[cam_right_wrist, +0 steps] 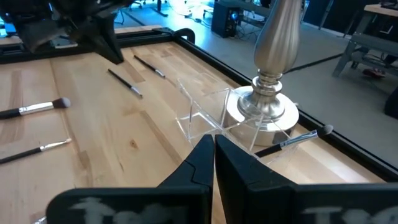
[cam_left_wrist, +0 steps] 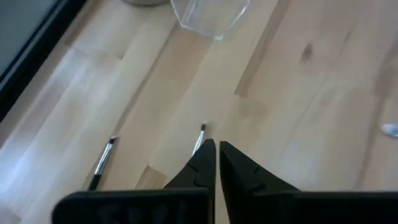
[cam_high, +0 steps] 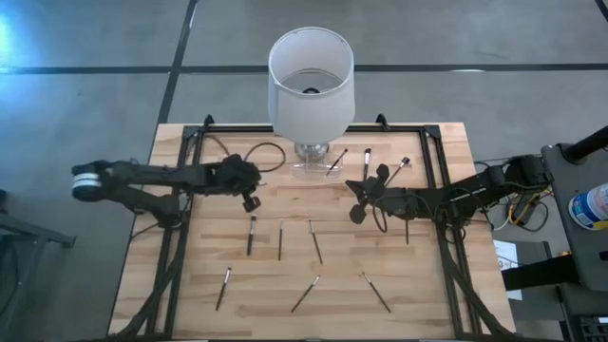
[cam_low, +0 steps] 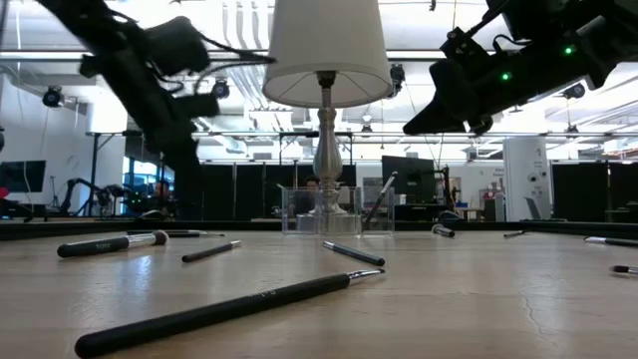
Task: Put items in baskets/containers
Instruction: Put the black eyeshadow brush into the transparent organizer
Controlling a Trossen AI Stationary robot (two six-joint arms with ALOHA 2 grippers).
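Several thin dark brushes lie flat on the wooden table, such as the one in mid-table (cam_high: 252, 234) and the nearest one (cam_low: 229, 311). One brush (cam_low: 379, 199) leans in the small clear container (cam_high: 313, 169) (cam_right_wrist: 202, 115) at the lamp's foot. My left gripper (cam_high: 250, 199) (cam_left_wrist: 217, 149) hovers shut left of the container, above a brush on the table (cam_left_wrist: 199, 138), with another brush (cam_left_wrist: 102, 162) beside it. My right gripper (cam_high: 359, 201) (cam_right_wrist: 214, 144) hovers shut to the right of the container, empty.
A lamp with a large white shade (cam_high: 312, 81) and a silvery base (cam_right_wrist: 264, 102) stands at the far edge, just behind the container. A black frame (cam_high: 439, 180) rims the table. Cables (cam_high: 256, 152) lie near the left arm. Bare wood shows between the scattered brushes.
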